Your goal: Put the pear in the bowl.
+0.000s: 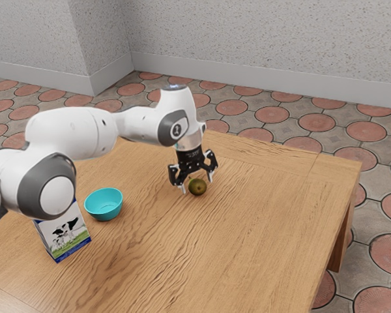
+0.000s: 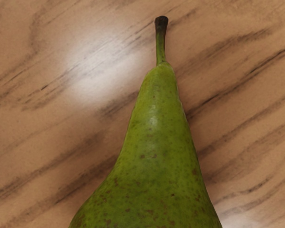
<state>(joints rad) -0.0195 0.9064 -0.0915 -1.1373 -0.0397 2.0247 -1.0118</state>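
Pear (image 2: 149, 166) beneath wide-open pincer (image 1: 197, 184)

Bright, even light; white glare on tabletop (image 2: 97, 64), perhaps from overhead.

Speckled pale walls (image 1: 260, 39) rise above a floor (image 1: 272, 115) of reddish round tiles and a wooden table (image 1: 247, 228)

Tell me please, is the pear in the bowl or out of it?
Out of it. In the exterior view, the pear is well apart from the bowl, with a stretch of table between them.
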